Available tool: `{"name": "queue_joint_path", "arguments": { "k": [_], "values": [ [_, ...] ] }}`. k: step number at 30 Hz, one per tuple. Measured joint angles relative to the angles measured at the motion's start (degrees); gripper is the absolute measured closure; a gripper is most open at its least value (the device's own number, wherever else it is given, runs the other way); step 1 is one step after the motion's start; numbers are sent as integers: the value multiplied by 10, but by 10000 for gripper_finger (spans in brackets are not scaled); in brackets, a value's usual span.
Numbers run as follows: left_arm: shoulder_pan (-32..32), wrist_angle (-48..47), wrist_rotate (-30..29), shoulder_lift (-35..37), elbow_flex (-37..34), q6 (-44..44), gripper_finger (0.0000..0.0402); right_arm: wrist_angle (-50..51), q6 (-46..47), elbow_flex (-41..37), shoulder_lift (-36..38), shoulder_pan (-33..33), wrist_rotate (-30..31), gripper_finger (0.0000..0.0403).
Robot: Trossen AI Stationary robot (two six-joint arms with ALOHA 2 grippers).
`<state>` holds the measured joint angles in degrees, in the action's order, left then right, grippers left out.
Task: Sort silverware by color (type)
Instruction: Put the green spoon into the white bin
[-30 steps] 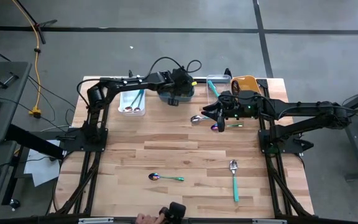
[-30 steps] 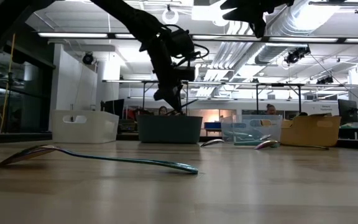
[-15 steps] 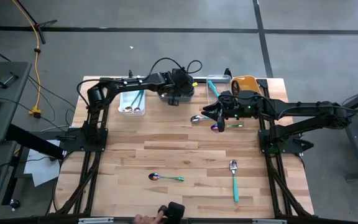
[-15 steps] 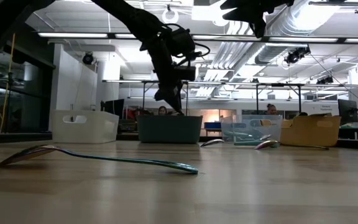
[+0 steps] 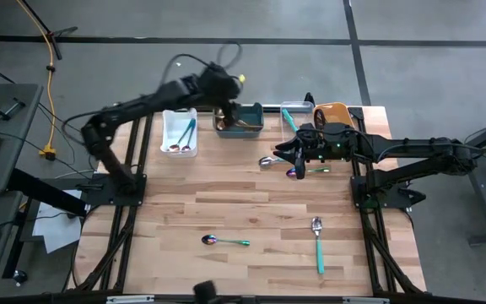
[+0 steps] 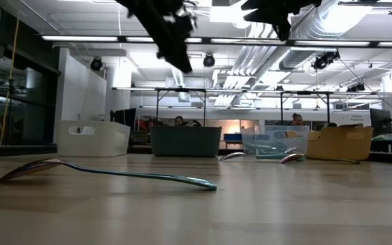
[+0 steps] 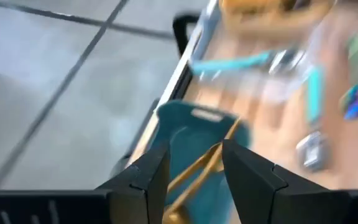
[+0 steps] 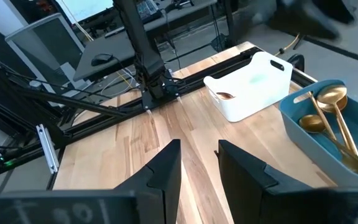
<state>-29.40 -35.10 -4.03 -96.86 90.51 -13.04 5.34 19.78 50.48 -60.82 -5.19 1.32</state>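
My left gripper (image 5: 225, 107) (image 7: 194, 150) hangs open high above the teal bin (image 5: 241, 120), which holds gold spoons (image 7: 199, 167). Nothing is between its fingers. My right gripper (image 5: 293, 157) (image 8: 199, 147) hovers open and empty over a silver spoon (image 5: 268, 161) and a purple iridescent utensil (image 5: 299, 172) lying flat on the table. An iridescent spoon with a green handle (image 5: 224, 241) and a silver spoon with a teal handle (image 5: 318, 243) lie near the front. The white bin (image 5: 180, 135) holds teal-handled pieces.
A clear bin (image 5: 294, 113) with a teal-handled piece and an orange bin (image 5: 332, 112) stand at the far edge, right of the teal bin. Bare wood lies across the table's middle (image 5: 243, 198). The arms' frames run along both sides.
My left gripper has risen from just above the teal bin, going up and slightly toward the table's left and far edge, and has tilted up, away from pointing straight down. The gold spoons lie in the bin. My right arm has kept still.
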Motion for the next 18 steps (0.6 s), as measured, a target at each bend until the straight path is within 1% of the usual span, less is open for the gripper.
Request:
{"name": "queue_joint_path", "arguments": {
  "k": [3, 5, 7, 10, 14, 18],
  "values": [
    [-1, 13, 50, 69, -34, 63, 261, 0, -5, 0, 0, 0, 0, 302],
    [7, 34, 65, 118, -67, 86, 261, 0, -4, 0, 0, 0, 0, 302],
    [22, 54, 67, 169, -108, 105, 261, 0, -3, 0, 0, 0, 0, 302],
    [52, 109, 67, 247, -181, 142, 261, 0, -4, 0, 0, 0, 0, 302],
    [110, 213, 67, 341, -292, 206, 261, 0, -7, 0, 0, 0, 0, 302],
    [177, 325, 64, 408, -395, 244, 261, 0, -3, 0, 0, 0, 0, 302]
  ]
}}
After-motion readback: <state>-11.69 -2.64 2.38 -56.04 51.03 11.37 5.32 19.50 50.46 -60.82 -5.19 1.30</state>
